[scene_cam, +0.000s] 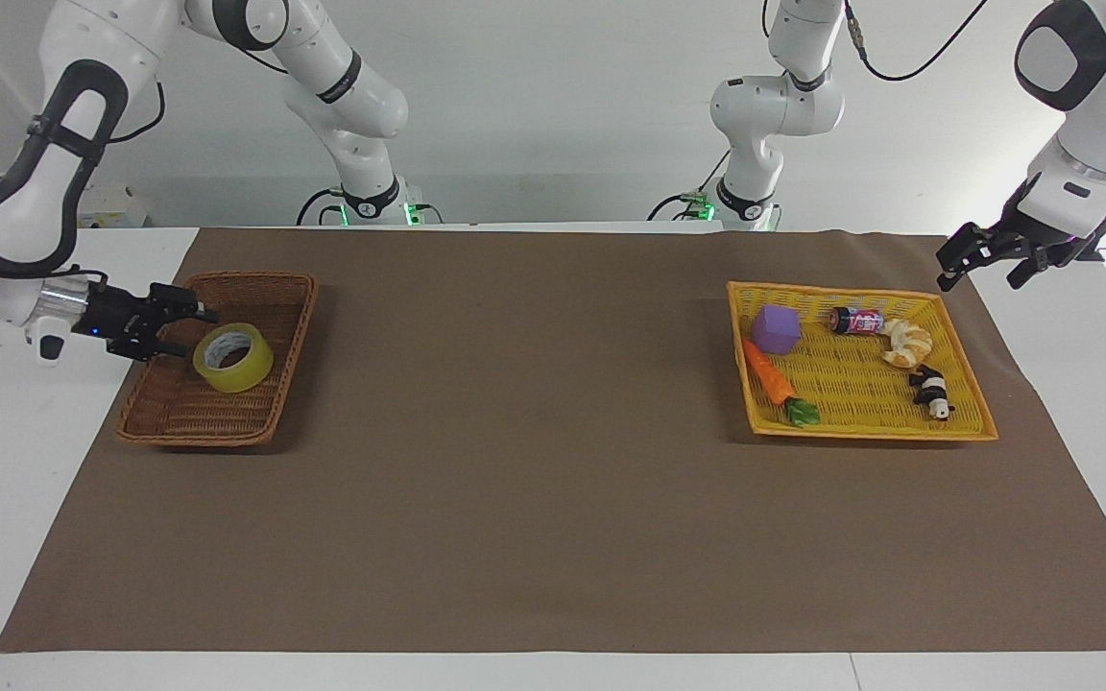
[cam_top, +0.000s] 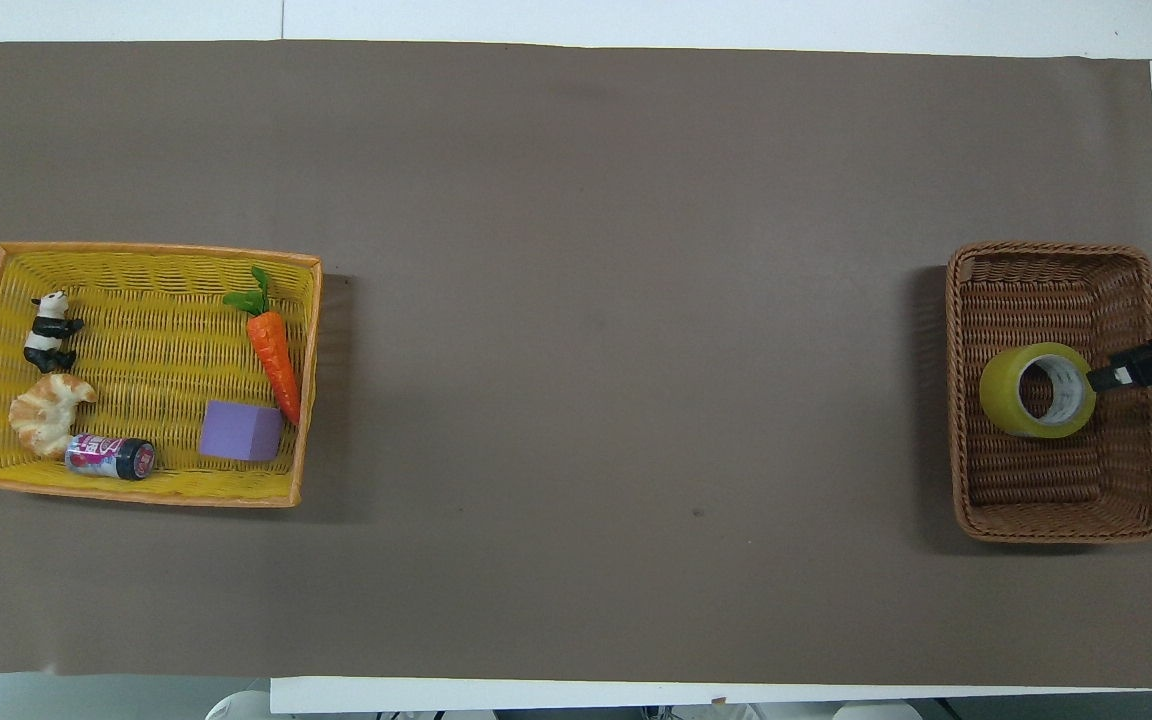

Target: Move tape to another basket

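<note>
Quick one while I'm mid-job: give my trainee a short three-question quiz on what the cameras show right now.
1. How many items lie in the yellow mesh basket?
2. The tape lies: A in that basket, B in the brown wicker basket, C in neither.
3. True or false: the left tool is shut on the tape.

Key: 1. Five. 2. B. 3. False: the left tool hangs open by the yellow mesh basket, and it is the right tool that is beside the tape, also open.
</note>
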You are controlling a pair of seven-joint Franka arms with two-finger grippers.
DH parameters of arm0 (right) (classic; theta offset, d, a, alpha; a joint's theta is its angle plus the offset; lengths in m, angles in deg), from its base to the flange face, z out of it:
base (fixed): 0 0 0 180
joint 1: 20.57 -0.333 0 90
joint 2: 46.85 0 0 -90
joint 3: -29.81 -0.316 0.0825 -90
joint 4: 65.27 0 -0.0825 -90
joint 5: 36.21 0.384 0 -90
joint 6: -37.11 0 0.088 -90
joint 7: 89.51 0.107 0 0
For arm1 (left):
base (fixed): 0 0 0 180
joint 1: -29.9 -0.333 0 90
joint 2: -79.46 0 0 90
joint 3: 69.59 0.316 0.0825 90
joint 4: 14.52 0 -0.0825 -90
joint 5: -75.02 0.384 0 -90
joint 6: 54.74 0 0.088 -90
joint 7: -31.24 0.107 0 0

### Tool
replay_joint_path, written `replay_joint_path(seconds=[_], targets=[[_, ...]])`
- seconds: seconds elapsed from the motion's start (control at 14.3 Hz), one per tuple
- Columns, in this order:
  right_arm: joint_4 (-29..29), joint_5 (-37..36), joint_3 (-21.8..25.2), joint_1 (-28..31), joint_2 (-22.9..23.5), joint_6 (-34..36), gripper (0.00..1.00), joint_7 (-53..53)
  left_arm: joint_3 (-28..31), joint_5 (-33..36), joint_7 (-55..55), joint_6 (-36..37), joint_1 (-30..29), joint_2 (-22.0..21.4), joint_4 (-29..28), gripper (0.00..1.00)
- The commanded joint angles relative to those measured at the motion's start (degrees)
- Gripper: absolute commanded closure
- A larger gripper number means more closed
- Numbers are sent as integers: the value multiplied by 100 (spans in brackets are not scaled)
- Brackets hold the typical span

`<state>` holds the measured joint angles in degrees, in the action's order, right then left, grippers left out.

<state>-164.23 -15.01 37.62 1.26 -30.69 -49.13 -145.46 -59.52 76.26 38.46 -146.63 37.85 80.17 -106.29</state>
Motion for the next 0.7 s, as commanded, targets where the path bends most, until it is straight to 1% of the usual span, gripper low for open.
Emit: replay_joint_path(seconds=[0.0, 0.14, 0.21, 0.35, 0.42, 0.56, 0.63], targets=[[-124, -335, -34, -135, -481, -147, 0, 13, 12, 104, 25, -74, 5, -71, -86, 0], [-115, -711, -25, -564, -770, -287, 0, 407, 21, 104, 34, -66, -13, -89, -104, 0], [-106, -887, -34, -757, -894, -392, 0, 775, 21, 104, 34, -66, -13, -80, -113, 0], [-89, -985, -25, -1188, -1061, -411, 0, 1460, 21, 104, 34, -74, 4, -71, -78, 0], [-71, -1160, -25, -1399, -1184, -411, 0, 1951, 13, 104, 25, -74, -5, -71, -78, 0], [139, -1625, -34, -1830, -1369, -315, 0, 3347, 12, 104, 16, -66, -13, -115, -174, 0], [184, -1758, -34, -1980, -1474, -201, 0, 3676, 12, 104, 16, -66, -13, -115, -157, 0]])
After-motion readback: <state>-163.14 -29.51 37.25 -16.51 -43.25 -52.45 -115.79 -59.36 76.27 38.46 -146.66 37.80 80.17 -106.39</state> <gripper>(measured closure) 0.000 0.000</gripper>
